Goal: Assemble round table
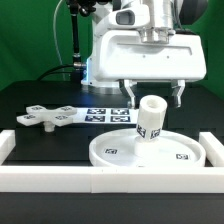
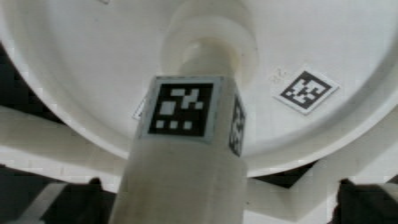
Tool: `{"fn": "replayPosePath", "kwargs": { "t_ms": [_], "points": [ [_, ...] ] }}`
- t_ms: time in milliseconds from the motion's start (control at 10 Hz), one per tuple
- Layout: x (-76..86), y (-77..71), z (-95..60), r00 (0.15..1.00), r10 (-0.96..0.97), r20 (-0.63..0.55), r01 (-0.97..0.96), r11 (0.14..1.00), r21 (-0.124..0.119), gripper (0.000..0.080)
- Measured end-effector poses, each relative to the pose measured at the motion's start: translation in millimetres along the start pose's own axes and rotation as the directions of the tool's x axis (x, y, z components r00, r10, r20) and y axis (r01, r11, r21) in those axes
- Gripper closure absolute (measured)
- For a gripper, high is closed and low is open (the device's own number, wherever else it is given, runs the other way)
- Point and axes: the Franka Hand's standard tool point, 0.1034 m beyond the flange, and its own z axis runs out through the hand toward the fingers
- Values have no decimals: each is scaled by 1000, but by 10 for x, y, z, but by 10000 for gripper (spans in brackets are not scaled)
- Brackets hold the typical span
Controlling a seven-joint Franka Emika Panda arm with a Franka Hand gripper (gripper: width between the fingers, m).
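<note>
You have the short white cylindrical plastic post standing upright near the middle of the large white rimmed round plastic disc, so the first join looks begun; whether it is seated tight you cannot tell. Your gripper hangs just above the post, over the disc, jaws spread wide and holding nothing. The flat white cross-shaped plastic piece lies well apart from the disc, not yet fitted; that step is left to you
</note>
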Motion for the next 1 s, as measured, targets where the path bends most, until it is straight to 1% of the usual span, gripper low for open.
{"fn": "replayPosePath", "kwargs": {
  "t_ms": [200, 300, 400, 700, 900, 1000],
  "points": [
    [71, 91, -149, 1000, 1, 16, -1, 1000, 1, 150],
    [128, 151, -221, 1000, 3, 20, -3, 1000, 0, 150],
    [203, 186, -260, 1000, 4, 15, -4, 1000, -2, 150],
    [181, 186, -241, 1000, 5, 17, -5, 1000, -2, 150],
    [139, 259, -223, 999, 38, 26, -38, 999, -10, 150],
    [136, 269, -224, 998, 52, 26, -52, 999, -11, 150]
  ]
}}
